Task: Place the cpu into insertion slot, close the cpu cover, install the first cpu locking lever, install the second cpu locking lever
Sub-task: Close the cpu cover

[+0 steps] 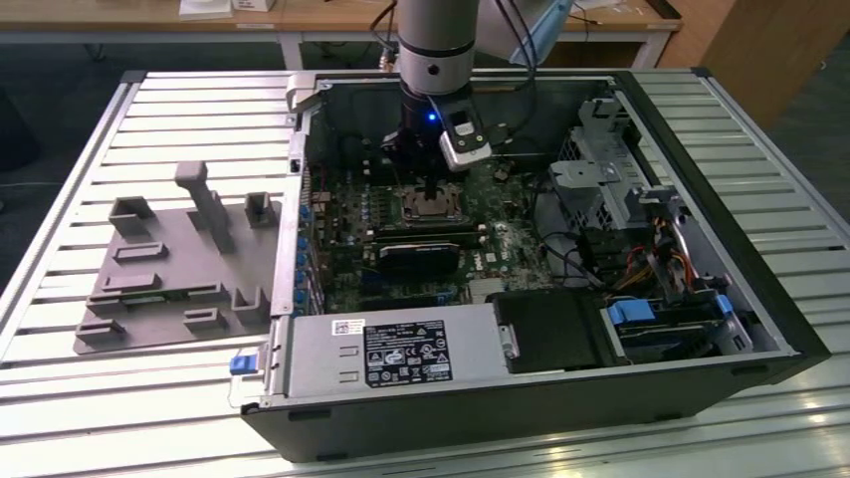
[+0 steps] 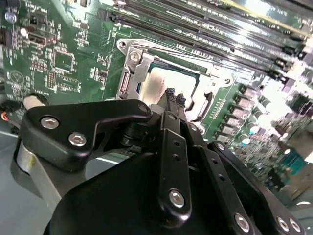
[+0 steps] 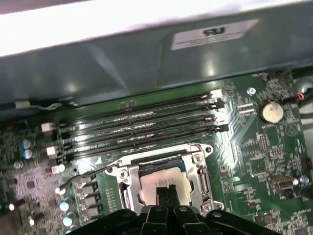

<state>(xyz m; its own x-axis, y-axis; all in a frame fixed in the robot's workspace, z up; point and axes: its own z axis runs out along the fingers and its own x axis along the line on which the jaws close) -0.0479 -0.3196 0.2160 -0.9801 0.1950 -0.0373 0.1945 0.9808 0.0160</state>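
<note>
gripper (image 2: 174, 96) at centre of the exterior view, fingers pinched together on nothing, tips just above the cpu (image 3: 149, 183), which sits in the insertion slot (image 3: 161, 167) under the lowered cpu cover (image 3: 201, 182). one locking lever (image 3: 93, 171) looks unlatched; the lever step seems in hand, calling for a push down under its catch

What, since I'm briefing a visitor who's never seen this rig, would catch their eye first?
The open computer case lying on the slatted table draws the eye, with the arm reaching down into it. In both wrist views the gripper, fingers together, hangs right above the cpu, which lies on the green board framed by the silvery cpu cover.
</note>
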